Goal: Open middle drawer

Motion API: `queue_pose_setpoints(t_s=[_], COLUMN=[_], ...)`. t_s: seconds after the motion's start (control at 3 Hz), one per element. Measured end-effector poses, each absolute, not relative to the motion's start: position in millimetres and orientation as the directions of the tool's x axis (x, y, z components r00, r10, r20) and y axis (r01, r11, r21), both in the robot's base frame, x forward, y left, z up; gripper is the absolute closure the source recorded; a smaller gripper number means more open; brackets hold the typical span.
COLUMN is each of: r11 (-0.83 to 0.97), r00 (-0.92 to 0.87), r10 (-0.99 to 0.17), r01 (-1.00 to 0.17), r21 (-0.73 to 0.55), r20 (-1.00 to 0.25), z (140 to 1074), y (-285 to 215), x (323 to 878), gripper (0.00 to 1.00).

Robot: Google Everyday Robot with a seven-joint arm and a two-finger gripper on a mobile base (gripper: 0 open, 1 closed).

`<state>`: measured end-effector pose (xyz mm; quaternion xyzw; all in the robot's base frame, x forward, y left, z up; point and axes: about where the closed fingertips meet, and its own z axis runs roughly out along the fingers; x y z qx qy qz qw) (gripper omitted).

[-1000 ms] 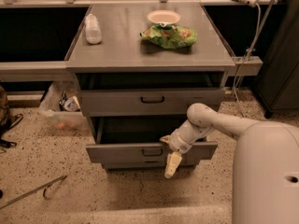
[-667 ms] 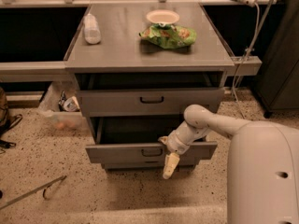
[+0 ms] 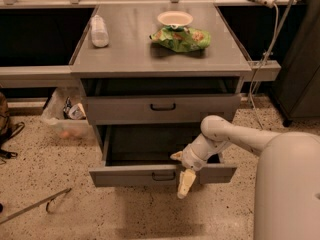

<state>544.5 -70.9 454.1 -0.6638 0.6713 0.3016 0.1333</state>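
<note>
The middle drawer (image 3: 125,175) is a wide, shallow grey drawer with a small black loop handle (image 3: 163,175). It stands pulled well out of the cabinet, with its dark inside showing. My gripper (image 3: 184,174) reaches in from the right on a white arm. It sits at the drawer's front edge just right of the handle, its pale tip hanging down over the front. The drawer above (image 3: 162,107), with its own black handle, is out only a little. The bottom drawer is hidden under the open one.
On the cabinet top (image 3: 130,54) lie a white bottle (image 3: 98,31), a white bowl (image 3: 174,18) and a green chip bag (image 3: 181,38). A clear bin (image 3: 65,119) stands on the floor at the left. A thin metal rod (image 3: 37,205) lies on the floor at the front left. My white body (image 3: 287,189) fills the lower right.
The middle drawer's front has come a little further out toward the camera, and my gripper has moved out with it at the front edge.
</note>
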Motion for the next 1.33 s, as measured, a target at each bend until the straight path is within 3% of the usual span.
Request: queue_pose_setpoints(t_s=[0.67,1.33], r11=[-0.071,-0.076], r00=[-0.100,-0.146], r10=[-0.795,-0.767], r01=[-0.964,-0.946], r21=[0.255,0.315], r20=[-0.599,-0.625], z=[441,459], y=[-66,-72], x=[542,480], gripper=[0.00,0.00])
